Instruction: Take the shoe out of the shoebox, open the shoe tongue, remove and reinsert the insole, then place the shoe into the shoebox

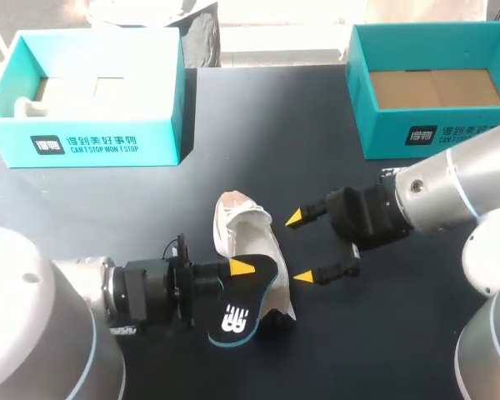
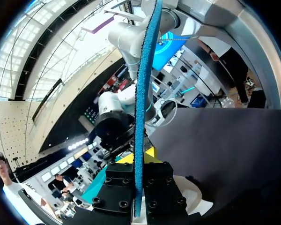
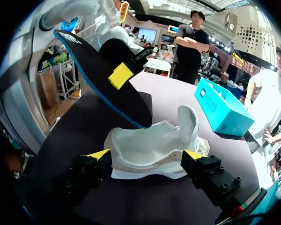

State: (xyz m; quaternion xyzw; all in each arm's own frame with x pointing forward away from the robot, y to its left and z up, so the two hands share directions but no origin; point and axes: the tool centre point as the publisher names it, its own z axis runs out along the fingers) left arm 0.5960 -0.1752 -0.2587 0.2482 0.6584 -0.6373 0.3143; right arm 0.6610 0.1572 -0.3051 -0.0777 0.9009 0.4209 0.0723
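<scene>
Pale soft low-cut shoe out on the black counter, midway between the side edges and nearer the front edge; black foam insole with blue rim pinched in the left jaws.

Long axis of the shoe running far to near with a slight slant, so broadside to the right jaws: spread wide just beside it on the right-edge side, one yellow tip toward each end, touching nothing. Insole held at the shoe's near-left flank, overlapping it from above; contact there impossible to tell. Probably reinsertion next, with the right arm better placed to steady the opening. Toe and heel hard to tell apart; part of the near end hidden by the insole. Two teal cardboard shoeboxes at the far corners, the right one partly cut off.
</scene>
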